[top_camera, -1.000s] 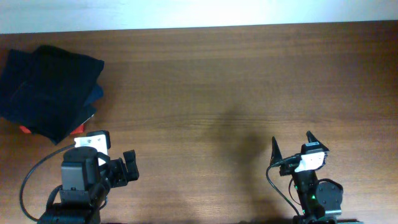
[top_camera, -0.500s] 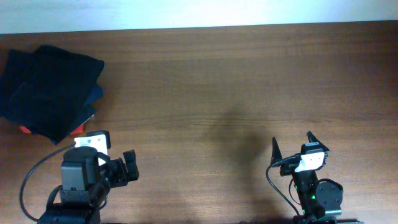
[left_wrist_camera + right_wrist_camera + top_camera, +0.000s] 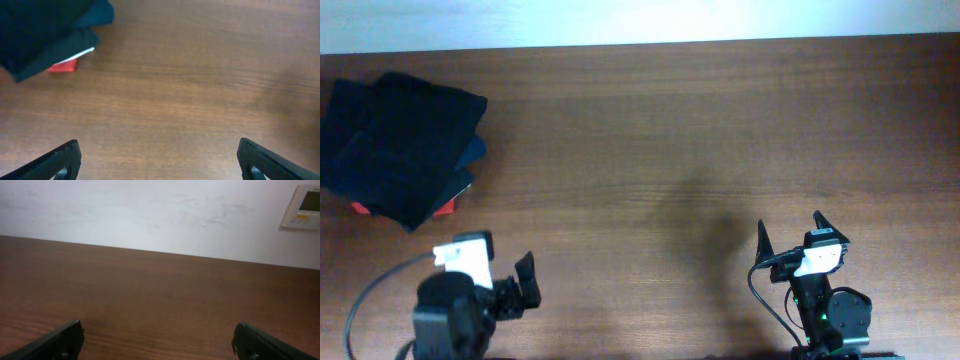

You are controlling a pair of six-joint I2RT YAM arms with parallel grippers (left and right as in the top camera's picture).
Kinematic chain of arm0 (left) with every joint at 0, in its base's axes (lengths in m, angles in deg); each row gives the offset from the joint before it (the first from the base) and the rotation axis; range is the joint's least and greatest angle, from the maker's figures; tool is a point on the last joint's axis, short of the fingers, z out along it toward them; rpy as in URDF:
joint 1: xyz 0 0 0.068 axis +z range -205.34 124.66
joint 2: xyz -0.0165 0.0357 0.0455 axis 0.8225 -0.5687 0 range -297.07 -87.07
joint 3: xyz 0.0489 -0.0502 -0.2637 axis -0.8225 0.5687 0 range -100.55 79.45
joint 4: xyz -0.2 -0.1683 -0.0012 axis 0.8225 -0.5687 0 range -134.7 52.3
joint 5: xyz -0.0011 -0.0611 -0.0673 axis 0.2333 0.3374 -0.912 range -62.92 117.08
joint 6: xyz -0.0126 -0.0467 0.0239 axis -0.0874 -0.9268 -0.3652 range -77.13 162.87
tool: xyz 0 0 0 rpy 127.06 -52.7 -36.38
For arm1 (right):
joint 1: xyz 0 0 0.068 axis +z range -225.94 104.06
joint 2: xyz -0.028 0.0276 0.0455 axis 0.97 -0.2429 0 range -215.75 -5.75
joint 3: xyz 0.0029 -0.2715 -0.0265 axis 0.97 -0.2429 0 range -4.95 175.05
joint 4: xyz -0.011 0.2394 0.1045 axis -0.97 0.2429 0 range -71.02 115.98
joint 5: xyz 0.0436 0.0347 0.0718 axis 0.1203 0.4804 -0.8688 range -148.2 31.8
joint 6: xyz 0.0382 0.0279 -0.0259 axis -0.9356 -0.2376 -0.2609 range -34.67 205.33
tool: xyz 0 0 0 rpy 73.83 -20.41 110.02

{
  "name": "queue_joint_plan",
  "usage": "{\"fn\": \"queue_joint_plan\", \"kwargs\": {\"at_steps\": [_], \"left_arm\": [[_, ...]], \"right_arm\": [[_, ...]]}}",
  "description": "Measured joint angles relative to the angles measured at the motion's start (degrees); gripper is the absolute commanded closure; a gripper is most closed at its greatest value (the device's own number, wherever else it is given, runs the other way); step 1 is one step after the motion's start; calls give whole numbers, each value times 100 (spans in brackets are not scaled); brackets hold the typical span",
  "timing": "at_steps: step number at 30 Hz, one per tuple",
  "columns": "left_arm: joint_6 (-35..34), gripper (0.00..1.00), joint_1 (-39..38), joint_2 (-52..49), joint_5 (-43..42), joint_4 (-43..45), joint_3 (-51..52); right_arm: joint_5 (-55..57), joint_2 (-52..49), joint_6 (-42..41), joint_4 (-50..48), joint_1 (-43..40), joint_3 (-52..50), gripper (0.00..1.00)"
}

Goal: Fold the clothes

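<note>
A stack of folded dark navy clothes (image 3: 400, 145) lies at the far left of the wooden table, with a red and white piece (image 3: 445, 207) peeking out underneath. It also shows in the left wrist view (image 3: 47, 30) at top left. My left gripper (image 3: 510, 285) is open and empty near the front edge, below the stack (image 3: 160, 157). My right gripper (image 3: 790, 232) is open and empty near the front right, its fingers spread over bare wood (image 3: 157, 335).
The brown wooden table (image 3: 700, 130) stretches across the view. A white wall (image 3: 150, 210) stands behind the far edge, with a small wall panel (image 3: 302, 205) at the right.
My left arm has drawn back toward the front edge, away from the stack. The right arm has not moved.
</note>
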Motion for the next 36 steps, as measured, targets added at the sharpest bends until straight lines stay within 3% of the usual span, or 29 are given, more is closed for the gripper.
{"fn": "queue_joint_plan", "kwargs": {"at_steps": [7, 14, 36], "left_arm": [[7, 1, 0, 2031, 234, 2684, 2570], [13, 1, 90, 2492, 315, 5289, 4275], [44, 1, 138, 2498, 315, 5355, 4365]], "right_arm": [[46, 9, 22, 13, 0, -2, 1], [50, 9, 35, 13, 0, -2, 1], [61, 9, 37, 13, 0, -2, 1]]}}
